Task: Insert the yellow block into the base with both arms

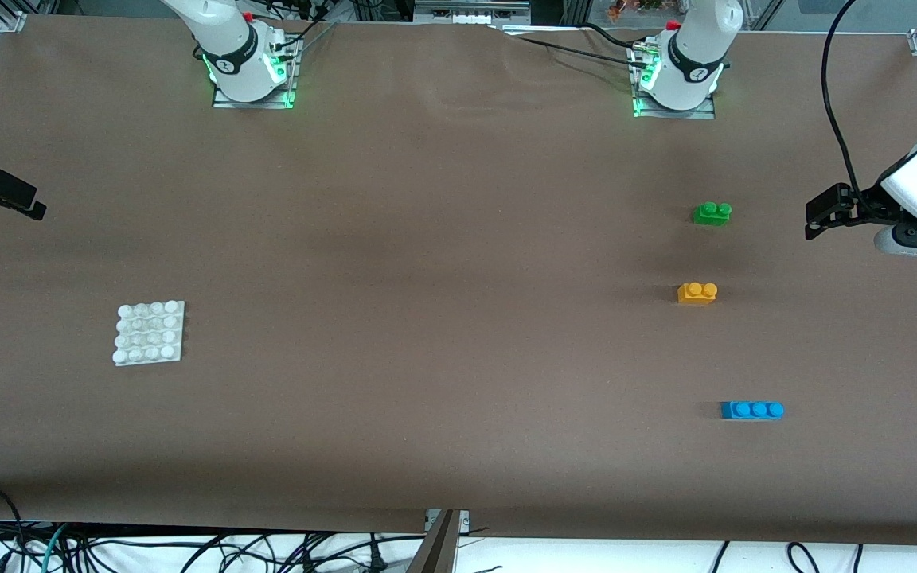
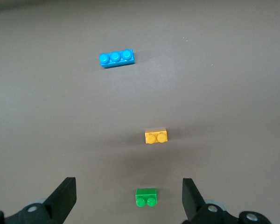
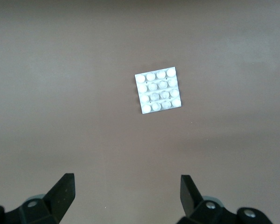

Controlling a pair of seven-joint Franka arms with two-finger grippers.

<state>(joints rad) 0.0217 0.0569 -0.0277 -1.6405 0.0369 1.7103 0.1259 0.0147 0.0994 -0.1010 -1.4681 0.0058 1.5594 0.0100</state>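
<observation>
The yellow block [image 1: 697,293] lies on the brown table toward the left arm's end, and it also shows in the left wrist view [image 2: 156,136]. The white studded base [image 1: 150,333] lies flat toward the right arm's end with nothing on it; the right wrist view shows it too [image 3: 159,90]. My left gripper [image 1: 825,213] hangs over the table's edge at the left arm's end. It is open and empty [image 2: 129,186]. My right gripper [image 1: 5,197] hangs over the table edge at the right arm's end, also open and empty [image 3: 127,182].
A green two-stud brick [image 1: 712,212] lies farther from the front camera than the yellow block. A blue three-stud brick [image 1: 751,410] lies nearer to it. Both bricks show in the left wrist view, green [image 2: 146,197] and blue [image 2: 116,58]. Cables hang past the table's front edge.
</observation>
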